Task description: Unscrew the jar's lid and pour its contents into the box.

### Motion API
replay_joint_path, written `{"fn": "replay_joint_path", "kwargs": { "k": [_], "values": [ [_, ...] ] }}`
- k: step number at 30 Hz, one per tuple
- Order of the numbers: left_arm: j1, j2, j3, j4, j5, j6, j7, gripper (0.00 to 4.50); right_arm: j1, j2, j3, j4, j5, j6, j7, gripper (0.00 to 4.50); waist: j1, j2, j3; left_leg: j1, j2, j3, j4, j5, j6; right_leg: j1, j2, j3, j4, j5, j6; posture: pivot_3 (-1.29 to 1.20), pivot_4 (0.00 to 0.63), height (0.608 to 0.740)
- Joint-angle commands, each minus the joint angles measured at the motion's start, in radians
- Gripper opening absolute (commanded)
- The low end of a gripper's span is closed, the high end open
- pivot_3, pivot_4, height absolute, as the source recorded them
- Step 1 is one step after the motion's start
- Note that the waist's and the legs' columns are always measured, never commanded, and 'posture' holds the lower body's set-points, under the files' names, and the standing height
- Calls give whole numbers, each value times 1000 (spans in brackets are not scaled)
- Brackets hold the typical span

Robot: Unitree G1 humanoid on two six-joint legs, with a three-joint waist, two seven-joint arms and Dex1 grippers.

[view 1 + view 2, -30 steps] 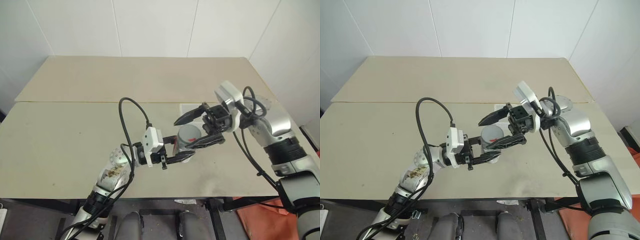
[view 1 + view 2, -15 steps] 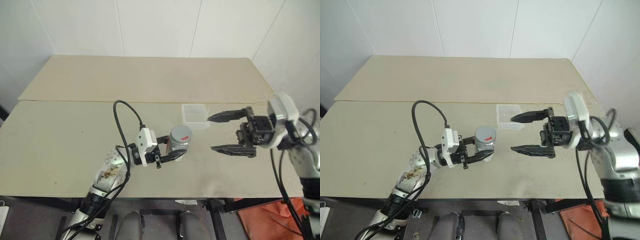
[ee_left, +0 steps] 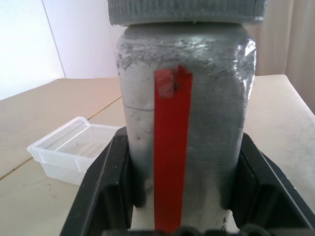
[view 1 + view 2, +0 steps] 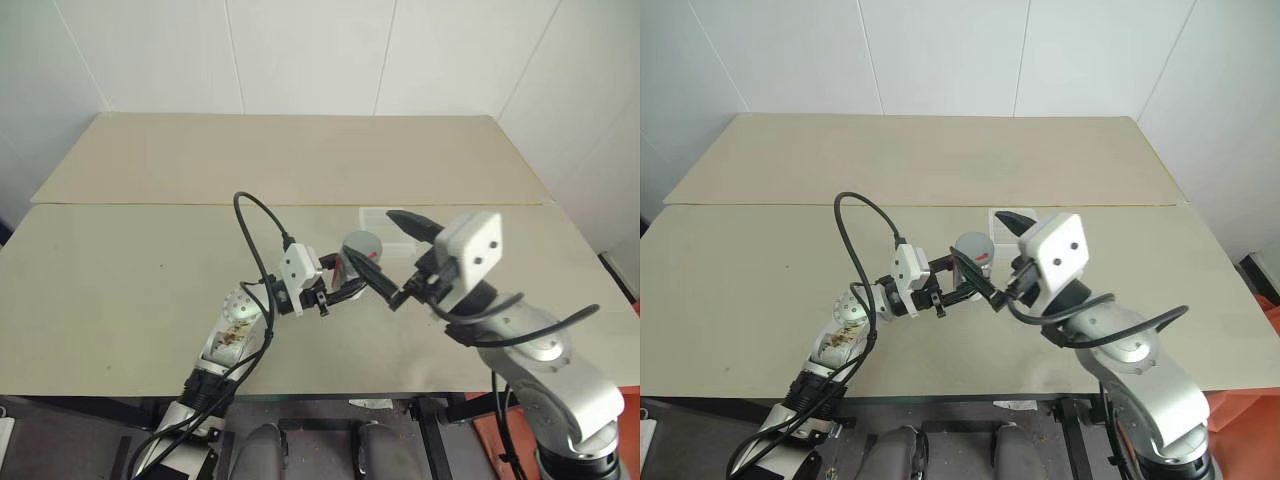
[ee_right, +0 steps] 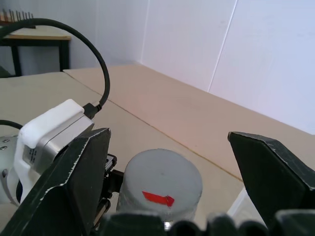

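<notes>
Gripping jar (image 3: pixel 182 123), left pincer (image 4: pixel 335 290); right pincer (image 4: pixel 393 258) spread around lid (image 5: pixel 161 183).

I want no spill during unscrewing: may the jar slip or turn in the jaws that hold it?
The jar is round and looks smooth, so it may turn with the lid. The left gripper clamps it low, so it may tilt. Being full, it probably feels heavy.

clear plastic box (image 3: pixel 69 155); ribbed grey lid (image 3: pixel 187 11).
</notes>
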Motion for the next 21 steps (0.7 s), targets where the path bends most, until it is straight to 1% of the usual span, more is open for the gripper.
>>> {"fn": "replay_joint_path", "kwargs": {
  "k": [1, 6, 9, 12, 18, 21],
  "values": [
    [-19, -10, 6, -12, 0, -29, 8, 2120, -22, 23, 38, -29, -60, 35, -57, 4461, 0, 0, 0, 0, 0, 0, 0, 0, 0, 0, 0, 0, 0, 0, 0, 0, 150, 740],
    [-22, -15, 14, -22, -11, -18, 11, 2120, -25, 35, 60, 18, -120, 27, -64, 4461, -3, 0, 0, 0, 0, 0, 0, 0, 0, 0, 0, 0, 0, 0, 0, 0, 150, 740],
    [-20, -8, 16, -23, -8, -19, 9, 2120, -26, 59, 49, 33, -110, 28, -53, 4461, -6, 0, 0, 0, 0, 0, 0, 0, 0, 0, 0, 0, 0, 0, 0, 0, 150, 740],
    [-19, -7, 15, -24, -7, -18, 9, 2120, -27, 60, 56, 42, -119, 18, -31, 4461, -7, 0, 0, 0, 1, -1, 0, 0, 0, 0, 1, -1, 0, -1, 1, 0, 150, 740],
    [-10, -7, 13, -33, -9, -16, 9, 2120, -28, 97, 51, 60, -117, 21, -28, 4461, -7, 0, 0, 0, 1, -1, -1, 0, 0, 0, 1, -1, 0, -1, 1, 0, 150, 740],
    [-7, -5, 11, -33, -9, -17, 5, 2120, -23, 102, 49, 58, -117, 24, -23, 3930, -7, 0, 0, 0, 1, -1, -1, 0, 0, 0, 1, -1, 0, -1, 1, 0, 150, 740]
  ]
}}
